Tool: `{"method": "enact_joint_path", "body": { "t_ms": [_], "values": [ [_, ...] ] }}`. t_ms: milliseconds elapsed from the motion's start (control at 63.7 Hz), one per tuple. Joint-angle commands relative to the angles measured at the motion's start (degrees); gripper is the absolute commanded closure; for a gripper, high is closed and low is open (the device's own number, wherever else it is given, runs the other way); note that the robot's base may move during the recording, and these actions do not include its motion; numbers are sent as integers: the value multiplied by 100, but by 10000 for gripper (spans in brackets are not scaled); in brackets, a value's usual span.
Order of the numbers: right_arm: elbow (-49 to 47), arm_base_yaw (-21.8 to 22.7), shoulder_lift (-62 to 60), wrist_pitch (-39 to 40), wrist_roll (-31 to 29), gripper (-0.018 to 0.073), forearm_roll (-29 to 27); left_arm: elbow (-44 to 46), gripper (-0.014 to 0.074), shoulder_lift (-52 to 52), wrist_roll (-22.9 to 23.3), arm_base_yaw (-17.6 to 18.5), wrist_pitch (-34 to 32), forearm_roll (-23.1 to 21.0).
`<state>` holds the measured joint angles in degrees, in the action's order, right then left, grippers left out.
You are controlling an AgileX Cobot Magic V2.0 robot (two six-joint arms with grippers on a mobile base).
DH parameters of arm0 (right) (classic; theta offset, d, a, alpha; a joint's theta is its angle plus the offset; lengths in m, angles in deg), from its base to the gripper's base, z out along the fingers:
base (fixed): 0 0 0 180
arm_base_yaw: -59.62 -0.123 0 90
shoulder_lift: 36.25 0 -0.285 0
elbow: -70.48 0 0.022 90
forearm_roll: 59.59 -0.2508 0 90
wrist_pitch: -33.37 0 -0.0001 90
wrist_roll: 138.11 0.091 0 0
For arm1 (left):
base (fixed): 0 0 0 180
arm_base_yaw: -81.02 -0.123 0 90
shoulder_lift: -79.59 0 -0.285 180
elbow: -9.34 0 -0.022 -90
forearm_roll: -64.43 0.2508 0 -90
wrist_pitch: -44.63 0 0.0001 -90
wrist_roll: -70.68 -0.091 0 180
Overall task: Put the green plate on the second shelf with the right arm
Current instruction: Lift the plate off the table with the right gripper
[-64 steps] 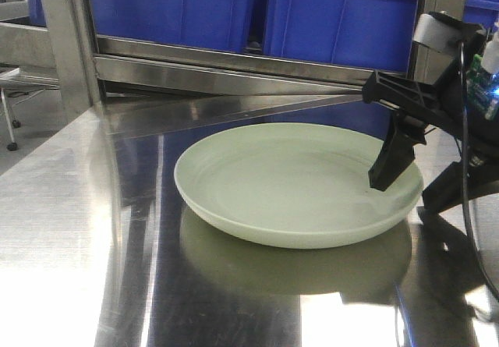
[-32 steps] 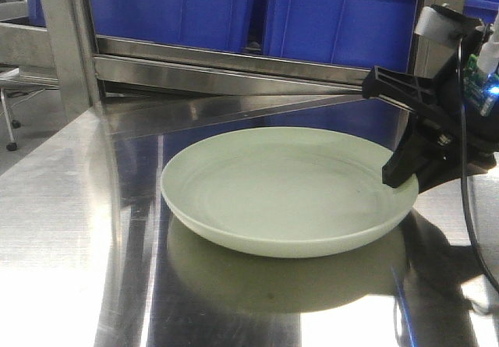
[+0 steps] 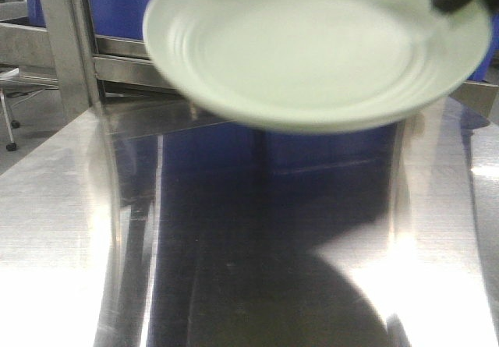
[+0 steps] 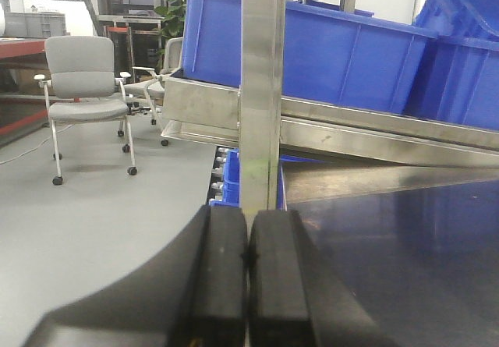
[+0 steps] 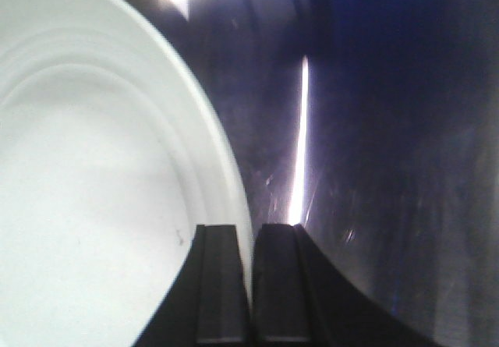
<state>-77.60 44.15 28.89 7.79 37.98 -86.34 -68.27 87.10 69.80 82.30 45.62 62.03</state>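
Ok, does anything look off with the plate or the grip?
Nothing broken. The green plate is airborne, seemingly tilted, pinched only at its rim by the jaws of the right gripper. A tiny dark speck sits beside them.

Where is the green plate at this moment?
Front view: the green plate hangs above the steel table, its right rim clamped by the right gripper.

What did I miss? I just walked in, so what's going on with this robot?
The right pincer is shut on the rim of the green plate, holding it in the air above the steel table. The left pincer is shut and empty, facing the rack's steel post. The plate is not on a shelf yet.
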Motion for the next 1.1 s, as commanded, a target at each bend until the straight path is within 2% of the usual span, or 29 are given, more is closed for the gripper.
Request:
{"method": "enact_joint_path", "body": {
  "t_ms": [0,329,408,502,643,784,863,910,1083],
  "values": [
    [-146,-11,-719,100,-39,504,238,-240,466,-114,8,37,-470,-32],
    [-146,-11,-2920,-1163,-39,504,1306,-240,466,-114,8,37,-470,-32],
    [-146,-11,-3323,-1172,-53,503,1387,-240,466,-114,8,37,-470,-32],
    [-146,-11,-3654,-1145,-109,502,1758,-240,466,-114,8,37,-470,-32],
    [-137,-11,-3778,-1087,-109,502,2676,-240,466,-114,8,37,-470,-32],
    [178,-11,-3778,-524,-109,502,3440,-240,466,-114,8,37,-470,-32],
    [540,32,-3786,155,-92,502,3486,-240,466,-114,8,37,-470,-32],
    [802,226,-3823,671,18,502,3411,-240,466,-114,8,37,-470,-32],
    [2058,1100,-4155,1982,432,502,2372,-240,466,-104,8,37,-470,-32]
  ]
}}
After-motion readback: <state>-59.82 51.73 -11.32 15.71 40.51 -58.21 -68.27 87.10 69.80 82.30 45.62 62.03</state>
